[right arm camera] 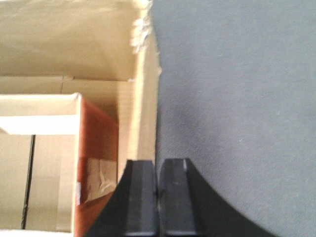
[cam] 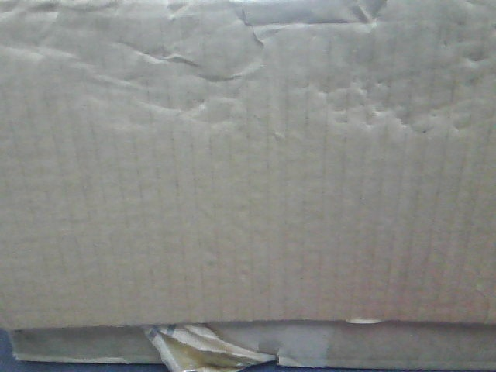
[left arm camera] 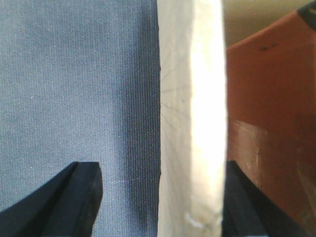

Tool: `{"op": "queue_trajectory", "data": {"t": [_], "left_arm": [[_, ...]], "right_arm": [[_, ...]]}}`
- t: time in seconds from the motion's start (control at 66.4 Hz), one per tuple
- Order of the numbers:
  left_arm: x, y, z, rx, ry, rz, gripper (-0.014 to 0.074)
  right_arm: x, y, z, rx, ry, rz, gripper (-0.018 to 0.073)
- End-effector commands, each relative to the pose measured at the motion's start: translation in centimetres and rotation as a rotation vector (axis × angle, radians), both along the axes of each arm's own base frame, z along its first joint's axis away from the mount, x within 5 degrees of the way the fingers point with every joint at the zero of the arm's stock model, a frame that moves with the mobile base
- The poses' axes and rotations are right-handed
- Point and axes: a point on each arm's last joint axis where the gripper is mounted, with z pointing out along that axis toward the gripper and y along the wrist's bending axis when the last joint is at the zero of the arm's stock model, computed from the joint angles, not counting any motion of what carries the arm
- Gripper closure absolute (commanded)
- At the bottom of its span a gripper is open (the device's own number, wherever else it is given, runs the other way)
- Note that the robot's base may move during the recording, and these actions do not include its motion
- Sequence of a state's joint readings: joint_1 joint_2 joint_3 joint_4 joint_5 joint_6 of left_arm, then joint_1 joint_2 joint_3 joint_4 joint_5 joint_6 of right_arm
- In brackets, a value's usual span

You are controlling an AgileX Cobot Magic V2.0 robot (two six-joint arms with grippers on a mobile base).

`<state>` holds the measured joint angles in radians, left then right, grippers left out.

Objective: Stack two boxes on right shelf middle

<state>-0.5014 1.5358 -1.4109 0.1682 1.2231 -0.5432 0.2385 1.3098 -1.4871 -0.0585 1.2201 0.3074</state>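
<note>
Stack, 1 lg box point(cam: 248, 170) atop 1 flat box point(cam: 434, 346)

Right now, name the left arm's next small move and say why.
Probably close the left fingers on the box wall. They stand apart with the wall between them, close against one finger, while the right fingers already look shut on nothing beside the other wall.

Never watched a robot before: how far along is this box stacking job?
Looks done: the big box lies right above the flat box. In hand: the right tool is shut but empty at the big box's wall; the left tool is open astride a box wall. Left: no shelf is in view, so placing them there seems still to come.
</note>
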Motion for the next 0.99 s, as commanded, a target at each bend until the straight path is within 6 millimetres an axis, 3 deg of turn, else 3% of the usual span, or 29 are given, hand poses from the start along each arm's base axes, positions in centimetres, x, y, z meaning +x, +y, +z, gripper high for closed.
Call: {"op": "queue_trajectory", "data": {"t": [0.0, 0.075, 0.166, 0.482, 0.979], "left_arm": [[0.0, 0.0, 0.1, -0.003, -0.008, 0.0, 0.0237], [0.1, 0.0, 0.1, -0.006, -0.013, -0.001, 0.0237], [0.1, 0.0, 0.2, -0.007, -0.017, -0.002, 0.0237], [0.1, 0.0, 0.1, -0.008, -0.017, -0.002, 0.0237], [0.1, 0.0, 0.1, -0.005, -0.021, -0.016, 0.0237]], "right_arm": [[0.5, 0.1, -0.3, -0.008, 0.011, -0.002, 0.0367], [1.0, 0.4, -1.2, 0.001, 0.048, 0.002, 0.0264], [1.6, 1.1, -2.9, 0.046, 0.12, 0.015, 0.0207], [2.1, 1.7, -8.1, 0.023, 0.306, 0.025, 0.021], [2.1, 1.5, -8.4, -0.007, 0.308, 0.023, 0.021]]}}
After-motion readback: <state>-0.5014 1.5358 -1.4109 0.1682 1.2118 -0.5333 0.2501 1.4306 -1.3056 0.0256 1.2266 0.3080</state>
